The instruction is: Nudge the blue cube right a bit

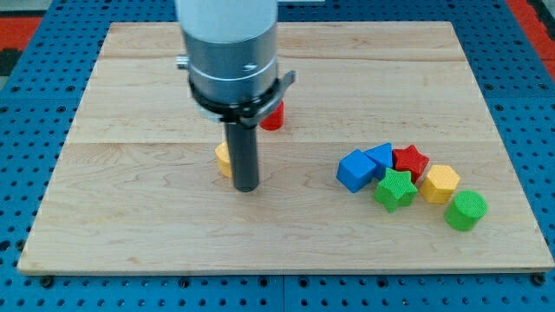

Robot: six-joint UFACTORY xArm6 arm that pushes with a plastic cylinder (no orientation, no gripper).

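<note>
The arm ends in a straight dark rod, and the rod's tip point(247, 188) rests on the pale wooden board point(130, 234) a little left of the board's middle. There is no pincer on this rig, so nothing is released, clenched or grasped; the rod can only push.

Just behind the rod, toward the view's left, a small yellow block point(223, 159) peeks out, mostly hidden, so its shape cannot be made out, nor whether the rod touches it. A red block point(274, 116) sits beyond the arm's grey collar, also half covered.

The task's thing, the blue cube point(355, 170), lies well to the view's right of the tip, at the left edge of a tight cluster. Touching it on its upper right is a second blue block point(381, 155) of unclear shape. A red star-shaped block point(411, 160) sits behind, a green star-shaped block point(395, 190) sits just below and right of the cube, then a yellow block point(440, 183) that looks hexagonal, and a green cylinder point(466, 210) at the far right.

This layout suits the task: the tip stands on the cube's left, the side from which a rightward shove must come, with bare wood between them. In judgement, the approach is not yet done. The risk is plain: the cube is packed against its neighbours, so even a slight push will likely shift the other blue block and the green star too.
</note>
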